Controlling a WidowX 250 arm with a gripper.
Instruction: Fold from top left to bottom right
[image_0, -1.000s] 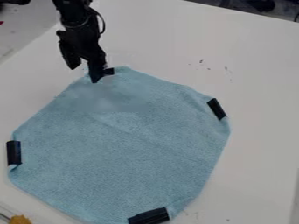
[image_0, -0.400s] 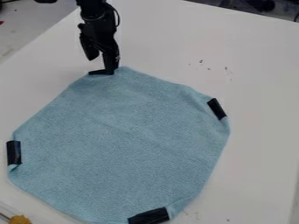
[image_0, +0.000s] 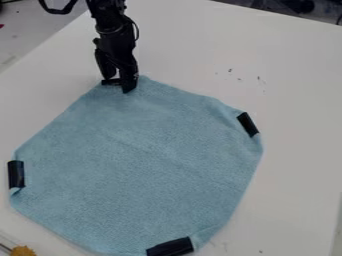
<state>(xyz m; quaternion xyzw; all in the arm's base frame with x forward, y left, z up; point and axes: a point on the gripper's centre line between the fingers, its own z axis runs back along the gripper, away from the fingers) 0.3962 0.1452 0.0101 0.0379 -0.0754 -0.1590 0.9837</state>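
Cloth (image_0: 140, 165) flat on the tabletop (image_0: 294, 90), unfolded | claw (image_0: 119, 85) at its top-left corner, can't tell if spread or pinching | step: corner grab, imo | next: needs a solid grip, then lift and swing toward bottom right

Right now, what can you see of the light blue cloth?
The light blue, soft-looking fabric cloth lies spread out, unfolded, on the white table, faintly creased across the middle. Black tape-like strips sit at its right, bottom and left corners. The black two-finger gripper is at its top edge; grip unclear.
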